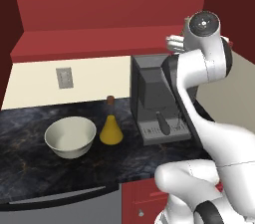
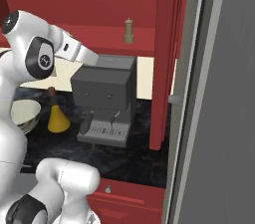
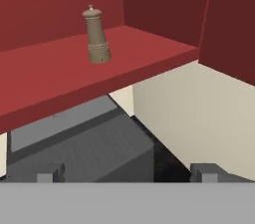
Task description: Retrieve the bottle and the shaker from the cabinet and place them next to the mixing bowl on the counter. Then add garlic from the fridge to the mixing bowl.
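Observation:
The shaker (image 3: 96, 36) (image 2: 129, 31) stands upright on the red shelf of the cabinet (image 3: 55, 76) (image 1: 74, 44). My gripper (image 3: 128, 173) is open and empty, below and in front of the shelf edge, over the top of the coffee machine, well short of the shaker. In the right base view the gripper (image 2: 94, 59) reaches out from the left towards the cabinet. On the counter (image 1: 30, 168) the amber bottle (image 1: 110, 129) (image 2: 57, 117) stands just right of the mixing bowl (image 1: 70, 136) (image 2: 24, 113). The garlic is out of view.
A grey coffee machine (image 1: 157, 101) (image 2: 105, 93) (image 3: 79, 153) stands on the counter under the shelf, right of the bottle. A red cabinet side panel (image 2: 167, 58) and a tall grey panel (image 2: 224, 118) close off the right; whether that panel is the fridge I cannot tell.

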Robot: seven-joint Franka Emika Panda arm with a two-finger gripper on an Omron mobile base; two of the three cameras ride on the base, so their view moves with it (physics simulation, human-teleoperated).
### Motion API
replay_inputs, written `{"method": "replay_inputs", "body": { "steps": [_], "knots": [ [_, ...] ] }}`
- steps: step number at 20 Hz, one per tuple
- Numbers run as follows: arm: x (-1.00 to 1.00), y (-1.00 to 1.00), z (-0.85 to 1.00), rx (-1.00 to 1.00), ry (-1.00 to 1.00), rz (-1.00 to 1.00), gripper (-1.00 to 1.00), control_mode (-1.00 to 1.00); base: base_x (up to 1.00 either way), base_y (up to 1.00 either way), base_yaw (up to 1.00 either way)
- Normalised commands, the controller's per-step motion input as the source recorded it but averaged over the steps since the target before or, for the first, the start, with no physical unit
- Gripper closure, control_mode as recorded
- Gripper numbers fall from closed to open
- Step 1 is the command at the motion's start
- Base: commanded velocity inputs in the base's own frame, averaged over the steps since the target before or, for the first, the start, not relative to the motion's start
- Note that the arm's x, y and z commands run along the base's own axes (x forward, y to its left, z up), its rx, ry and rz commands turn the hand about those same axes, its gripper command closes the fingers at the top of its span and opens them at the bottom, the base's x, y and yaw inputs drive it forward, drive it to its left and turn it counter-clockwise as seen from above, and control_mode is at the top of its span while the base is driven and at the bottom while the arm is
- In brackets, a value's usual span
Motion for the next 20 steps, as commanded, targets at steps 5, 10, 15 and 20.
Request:
{"method": "replay_inputs", "body": {
  "steps": [5,10,15,20],
  "knots": [
    [0.53,-0.51,0.00,0.01,0.01,0.02,-1.00,-1.00,0.00,0.00,0.00],
    [0.79,-0.48,0.04,0.00,-0.01,0.13,-1.00,-1.00,0.00,0.00,0.00],
    [0.81,-0.27,0.11,0.00,0.00,0.18,-1.00,-1.00,0.00,0.00,0.00],
    [0.73,-0.04,0.06,-0.04,0.00,0.13,-1.00,-1.00,0.00,0.00,0.00]
  ]
}}
